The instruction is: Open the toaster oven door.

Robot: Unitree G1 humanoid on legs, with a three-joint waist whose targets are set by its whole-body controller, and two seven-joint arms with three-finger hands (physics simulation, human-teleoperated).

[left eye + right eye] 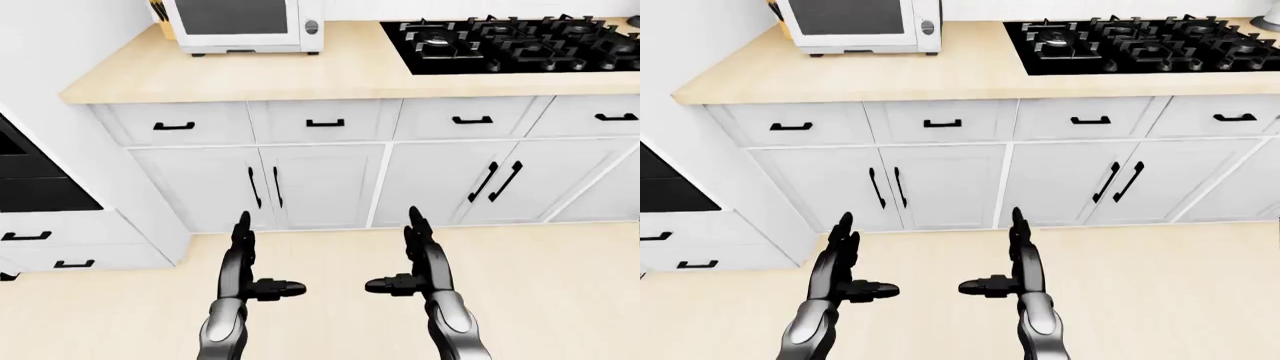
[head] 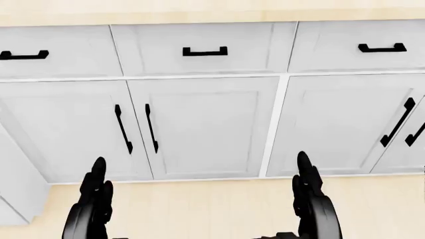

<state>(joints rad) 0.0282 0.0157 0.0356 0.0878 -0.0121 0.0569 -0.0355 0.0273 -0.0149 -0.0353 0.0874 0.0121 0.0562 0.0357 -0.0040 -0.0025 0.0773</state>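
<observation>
Left-eye view: we see the toaster oven at top left on the light wooden counter, door closed, well apart from both hands. The black stove sits on the counter at top right. White cabinets with black handles fill the middle. Our left hand and right hand hang low over the floor, fingers apart, thumbs pointing toward each other, holding nothing.

Head view: we see only the drawers and cabinet doors, with both hands' fingers rising from the bottom edge.

Right-eye view: we find the same layout; a dark wall oven shows at the left edge
</observation>
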